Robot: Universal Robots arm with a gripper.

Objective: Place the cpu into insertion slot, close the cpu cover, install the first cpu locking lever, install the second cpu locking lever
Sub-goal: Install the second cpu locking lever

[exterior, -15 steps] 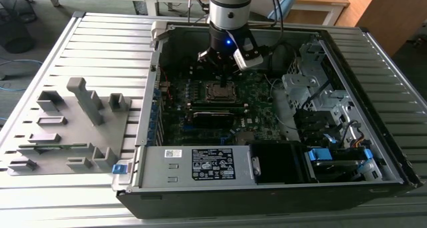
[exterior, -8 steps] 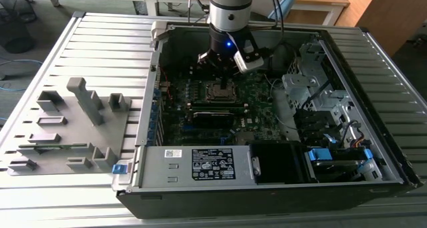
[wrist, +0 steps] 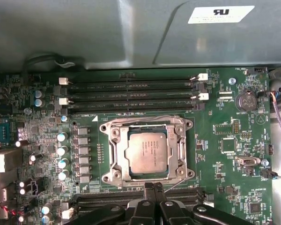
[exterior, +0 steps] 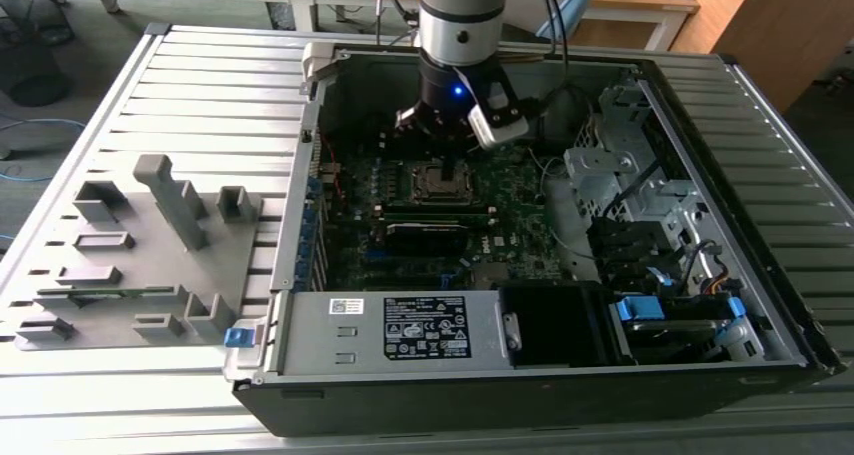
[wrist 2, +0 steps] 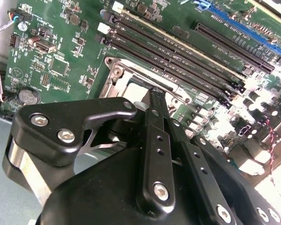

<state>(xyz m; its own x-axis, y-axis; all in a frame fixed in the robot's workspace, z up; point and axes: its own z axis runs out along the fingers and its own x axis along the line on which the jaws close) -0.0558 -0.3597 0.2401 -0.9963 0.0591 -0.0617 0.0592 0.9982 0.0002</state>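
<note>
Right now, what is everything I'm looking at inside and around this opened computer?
Small square silver-grey metal cpu: one, seated in the insertion slot.
Square silvery-rimmed insertion slot: one, on the board's middle.
Dark green motherboard: one, on the case floor.
Long narrow black memory slots: eight, on both sides of the slot.
Black open computer case: one, lying on the table.
Grey power supply box: one, at the case's near edge.
Grey moulded fixture tray: one, at the exterior view's left.
Grey ribbed metal table: one, under everything.
Black gripper: one, jaws together, next to the slot.
</note>
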